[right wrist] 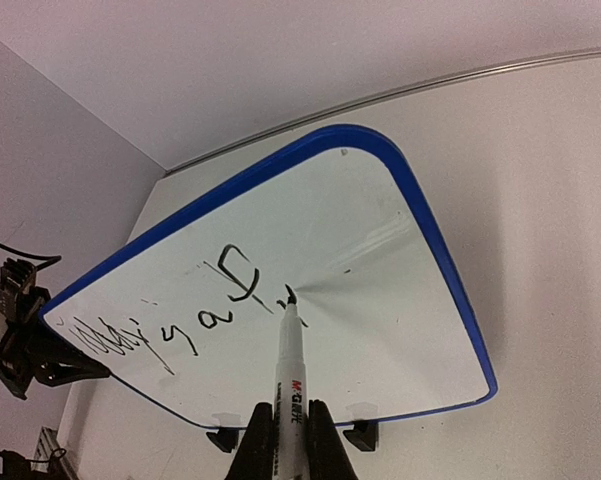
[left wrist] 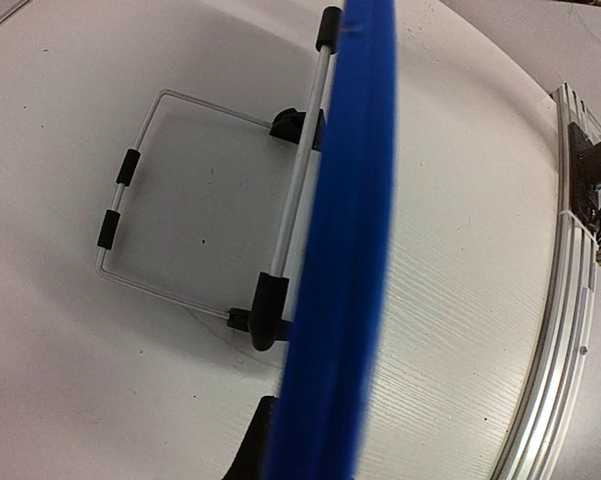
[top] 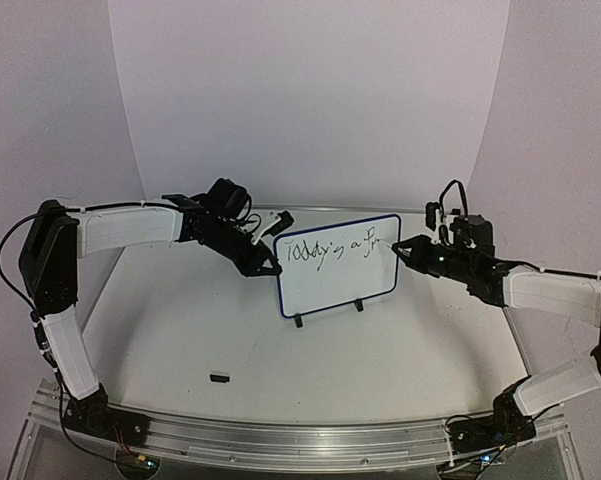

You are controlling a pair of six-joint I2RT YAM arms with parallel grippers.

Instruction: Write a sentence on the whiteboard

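Blue rim meets black fingers at the whiteboard's 9 o'clock edge, where the left claw is clamped shut on it. The whiteboard stands upright on its feet, a little toward 12 o'clock of the middle of the worktop. The sentence runs along the board's upper part and reads roughly "Today is a fr". At the 3 o'clock side, the right claw is closed on a marker pen, whose tip touches the board just past the last letter. The main risk, I judge, is the pen's push: the board is light, so if the left grip slips it could swivel or tip toward 12 o'clock and the stroke would wander. The line is also nearing the 3 o'clock rim, so the next letters could run off the board unless the writing drops to a second line. A low pass of the pen hand could smear the script. Behind the board a wire stand props it up. A small black piece, perhaps the cap, lies at the board's 7 o'clock, well apart. Nothing stands between the pen and the bare white area.
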